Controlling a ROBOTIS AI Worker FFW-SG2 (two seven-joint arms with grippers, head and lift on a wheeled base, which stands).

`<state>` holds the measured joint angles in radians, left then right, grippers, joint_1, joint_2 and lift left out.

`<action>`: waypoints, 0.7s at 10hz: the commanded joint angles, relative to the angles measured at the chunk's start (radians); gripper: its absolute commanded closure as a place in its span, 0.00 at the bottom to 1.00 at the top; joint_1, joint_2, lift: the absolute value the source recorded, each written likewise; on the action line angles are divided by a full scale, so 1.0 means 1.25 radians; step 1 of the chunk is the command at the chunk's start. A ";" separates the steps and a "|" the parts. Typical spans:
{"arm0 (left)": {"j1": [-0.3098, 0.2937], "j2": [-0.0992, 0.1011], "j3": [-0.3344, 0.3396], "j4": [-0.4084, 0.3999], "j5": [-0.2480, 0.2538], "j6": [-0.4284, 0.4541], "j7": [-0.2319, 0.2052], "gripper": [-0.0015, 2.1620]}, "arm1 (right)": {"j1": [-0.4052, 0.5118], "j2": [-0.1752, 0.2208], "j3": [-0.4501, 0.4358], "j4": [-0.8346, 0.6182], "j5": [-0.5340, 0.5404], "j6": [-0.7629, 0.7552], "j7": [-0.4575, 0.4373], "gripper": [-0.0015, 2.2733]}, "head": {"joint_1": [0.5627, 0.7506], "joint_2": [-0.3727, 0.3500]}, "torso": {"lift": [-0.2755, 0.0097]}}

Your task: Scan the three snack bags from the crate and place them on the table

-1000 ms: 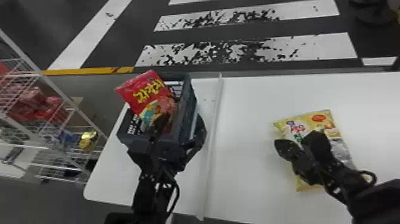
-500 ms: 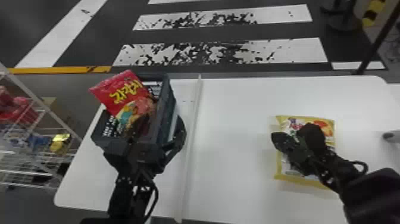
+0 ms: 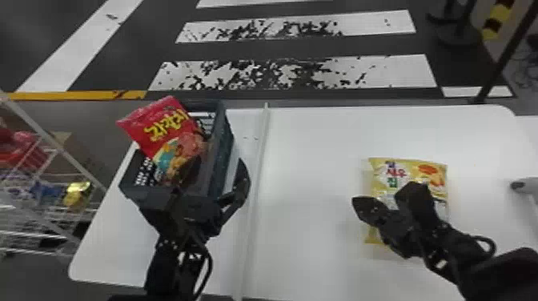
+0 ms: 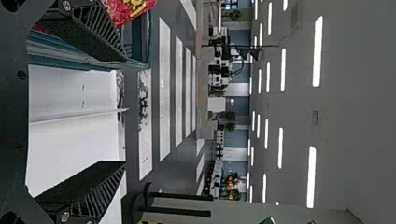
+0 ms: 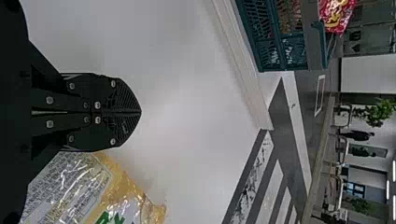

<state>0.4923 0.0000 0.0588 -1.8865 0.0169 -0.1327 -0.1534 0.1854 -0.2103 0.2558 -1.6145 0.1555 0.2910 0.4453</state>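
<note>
Both arms black throughout: left arm (image 3: 170,268), right arm (image 3: 494,274). Thin black cable (image 3: 209,266) looped outside the left one, another black cable (image 3: 486,239) bowed out at the right wrist. Left gripper (image 3: 219,161), black: fingers (image 4: 93,25) wedge-shaped with slanted ribs, round silver screw (image 4: 66,5) at the base. Right gripper (image 3: 357,203), also black: fingers (image 5: 122,95) taper to a rounded point, fine ridges near the tips, silver screws (image 5: 97,105) in mirrored rows.
</note>
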 commanded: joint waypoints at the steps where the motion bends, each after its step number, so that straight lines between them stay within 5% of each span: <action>1: 0.000 -0.002 0.000 0.002 0.000 0.000 0.000 0.04 | 0.001 -0.005 -0.002 0.001 0.012 0.019 0.000 0.99 | 0.70 0.75 | 0.75; 7: -0.001 -0.002 -0.003 0.007 0.000 0.000 0.000 0.04 | 0.001 -0.023 -0.050 -0.001 0.019 0.054 0.000 0.99 | 0.70 0.67 | 0.75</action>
<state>0.4909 0.0000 0.0551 -1.8780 0.0168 -0.1326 -0.1534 0.1871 -0.2391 0.2007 -1.6151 0.1795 0.3583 0.4449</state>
